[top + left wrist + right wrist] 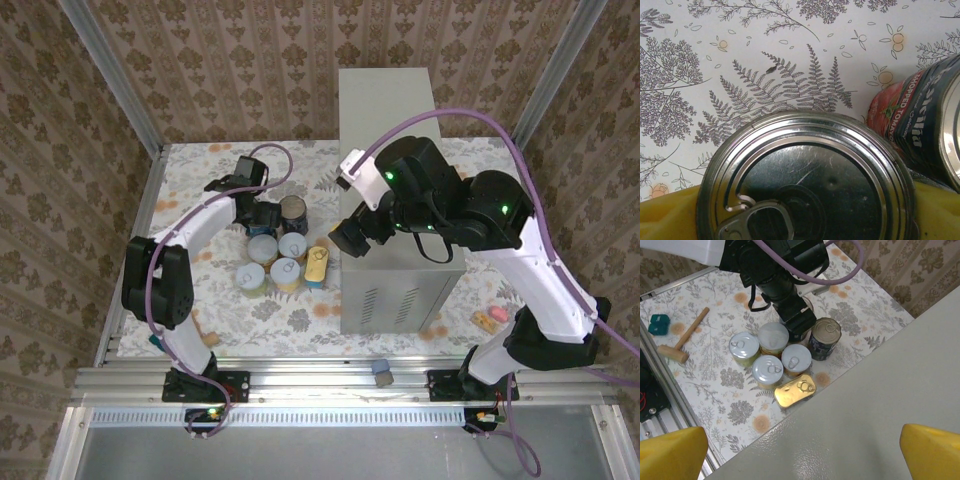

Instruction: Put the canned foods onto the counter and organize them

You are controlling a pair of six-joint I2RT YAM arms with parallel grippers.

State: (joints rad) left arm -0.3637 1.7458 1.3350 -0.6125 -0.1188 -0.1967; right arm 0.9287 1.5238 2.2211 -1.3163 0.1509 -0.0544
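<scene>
Fern-print tablecloth (740, 50) below. My left gripper (262, 216) straddles a tall tin (810, 180) to lift it; I cannot tell if it grips. My right gripper (800, 450) hangs wide open, empty, above the counter (880, 405), with the other tins (285, 270) at its nine o'clock.

Brown damask wallpaper (60, 100) across left, top and right of frame. Aluminium posts (110, 75) slanting in upper corners. White fern-and-flower print tablecloth (290, 315) mid-frame. Aluminium rail (330, 385) along bottom, grey panel (330, 450) below. Even indoor light.
</scene>
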